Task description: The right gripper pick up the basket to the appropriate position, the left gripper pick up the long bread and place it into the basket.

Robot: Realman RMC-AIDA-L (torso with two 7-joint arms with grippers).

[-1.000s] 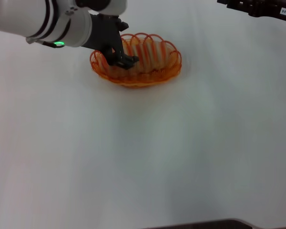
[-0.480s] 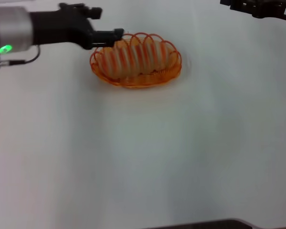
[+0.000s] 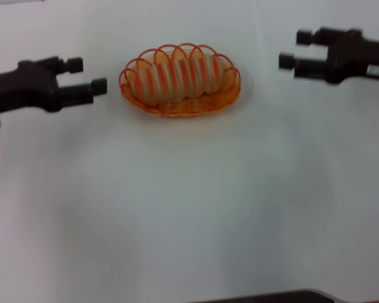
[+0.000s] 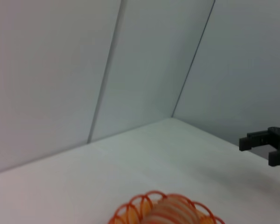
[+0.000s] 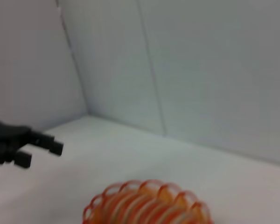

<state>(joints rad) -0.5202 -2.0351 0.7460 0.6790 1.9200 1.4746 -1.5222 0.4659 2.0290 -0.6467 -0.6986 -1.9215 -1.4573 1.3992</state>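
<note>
A plain white table (image 3: 189, 208) is backed by pale panelled walls (image 4: 130, 60); the bread (image 3: 177, 77) lies in the basket (image 3: 180, 107), upper centre, long axis apparently left-right; left gripper (image 3: 87, 75) and right gripper (image 3: 295, 49) are held open, empty, either side.

An oval orange wire basket (image 3: 180, 104) with a looped, scalloped rim sits flat on a white surface. Inside it lies the long bread (image 3: 177, 77), an oblong tan loaf crossed by orange-red stripes, resting lengthwise along the basket and rising slightly above the rim.
</note>
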